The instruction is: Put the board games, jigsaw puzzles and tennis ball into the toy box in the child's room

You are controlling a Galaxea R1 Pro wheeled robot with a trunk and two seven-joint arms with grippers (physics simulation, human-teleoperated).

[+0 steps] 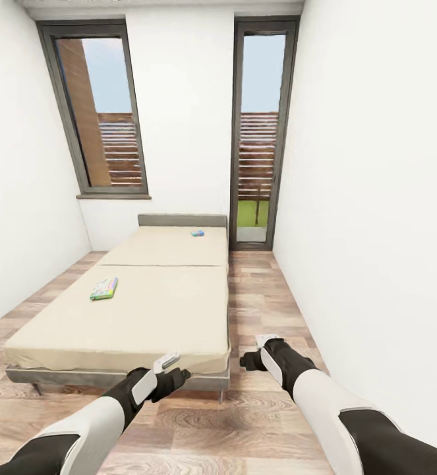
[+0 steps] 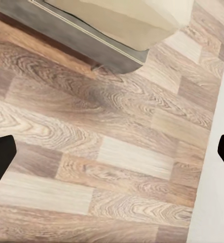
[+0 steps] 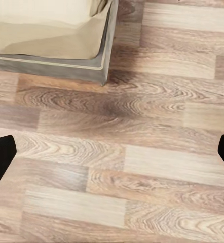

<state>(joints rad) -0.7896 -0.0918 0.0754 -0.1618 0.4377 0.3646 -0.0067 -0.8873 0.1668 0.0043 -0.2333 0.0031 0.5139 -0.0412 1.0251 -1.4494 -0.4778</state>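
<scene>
Writing on the two boxes on the bed (image 1: 159, 310) is too small to read. The green and white box (image 1: 104, 289) lies flat on the near half of the mattress, toward the left side. The small blue box (image 1: 197, 233) lies on the far half, near the grey headboard (image 1: 182, 220) and well apart from the first one.

Both arms reach forward and low, just past the foot of the bed, with black wrists and white sleeves. The left tool (image 1: 172, 369) hangs over the floor just past the foot of the bed. The right tool (image 1: 258, 349) hangs over the wood floor (image 1: 264, 297) beside the bed, near the white wall (image 1: 376, 198). In each wrist view the two dark fingertips (image 2: 0, 159) (image 3: 0, 157) sit far apart at the edges, so both tools are spread wide with nothing in them.

Two tall windows (image 1: 99, 112) stand behind the bed.
</scene>
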